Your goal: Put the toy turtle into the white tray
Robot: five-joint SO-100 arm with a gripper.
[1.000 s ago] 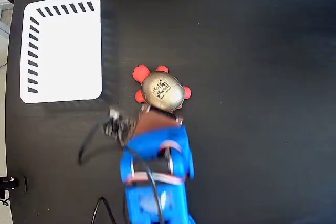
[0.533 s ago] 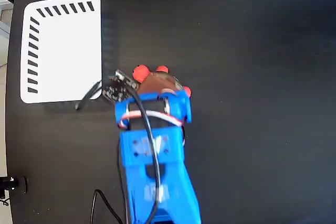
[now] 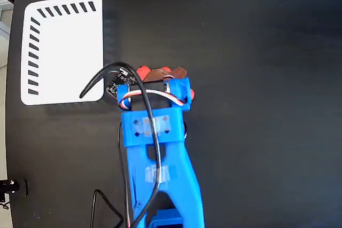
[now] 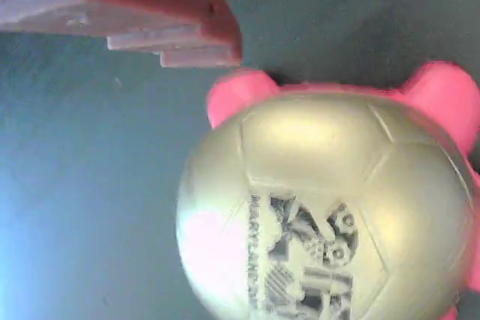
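We see the white tray (image 3: pixel 63 49) near the tabletop's (image 3: pixel 256 78) upper-left corner, nothing in it. The toy turtle (image 3: pixel 143 72) sits on the tabletop right of the tray, mostly under our blue arm (image 3: pixel 156 153). Our end effector (image 3: pixel 165 74) is above it; whether clenched, we cannot tell.

Bare tabletop (image 3: pixel 256 52) from toy turtle (image 3: pixel 143 72) to white tray (image 3: pixel 67 52)

Fixed view looks straight down on the whole table (image 3: pixel 256 52); wrist view sits very close (both share the toy turtle (image 4: pixel 330 207)).
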